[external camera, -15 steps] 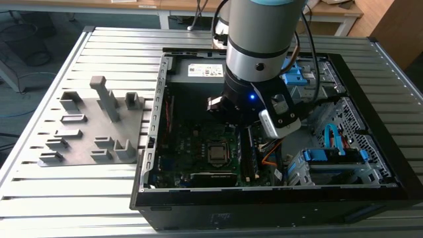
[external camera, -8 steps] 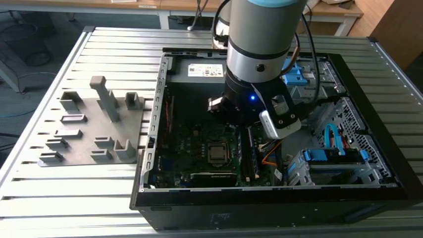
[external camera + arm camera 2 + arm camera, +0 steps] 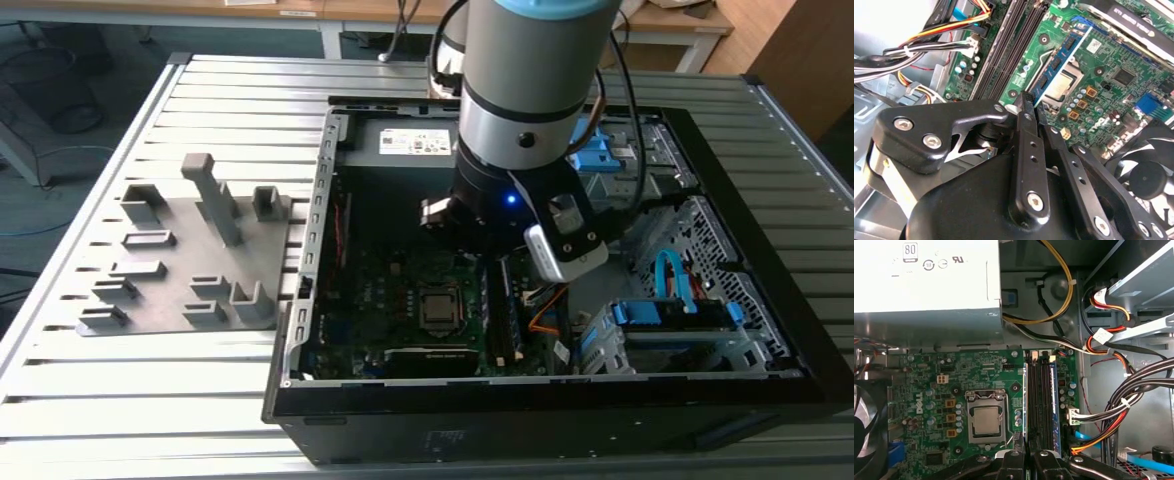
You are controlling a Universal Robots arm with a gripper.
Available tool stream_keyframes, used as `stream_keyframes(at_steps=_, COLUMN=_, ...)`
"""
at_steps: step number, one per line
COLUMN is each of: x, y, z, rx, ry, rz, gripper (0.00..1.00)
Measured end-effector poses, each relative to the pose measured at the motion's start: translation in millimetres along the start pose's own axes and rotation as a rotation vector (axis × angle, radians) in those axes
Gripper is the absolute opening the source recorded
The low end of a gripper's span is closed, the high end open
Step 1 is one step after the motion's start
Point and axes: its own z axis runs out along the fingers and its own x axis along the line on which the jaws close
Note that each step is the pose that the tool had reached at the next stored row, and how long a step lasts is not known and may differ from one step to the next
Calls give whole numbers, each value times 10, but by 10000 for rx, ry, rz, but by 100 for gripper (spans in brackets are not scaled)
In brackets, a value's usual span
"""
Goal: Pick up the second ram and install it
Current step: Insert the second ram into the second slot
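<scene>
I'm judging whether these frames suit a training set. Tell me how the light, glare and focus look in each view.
Exterior view: daylight brightens the slatted table; the case interior stays dark, and the arm shades the motherboard. Second wrist view: the gripper is dark but sharp, clamped on the second ram; glare washes out the metal at the frame's far side. First wrist view: even light, with the pale power supply brightest.

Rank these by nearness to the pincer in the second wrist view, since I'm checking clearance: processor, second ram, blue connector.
1. second ram, clamped in the pincer.
2. processor, on the board just past the tips.
3. blue connector, farther across the board.
</scene>
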Motion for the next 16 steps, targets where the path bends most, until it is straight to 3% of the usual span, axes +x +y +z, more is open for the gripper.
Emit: stream_keyframes(at_steps=16, x=-12, y=-7, z=118, rx=0, ry=0, rz=0, gripper=14)
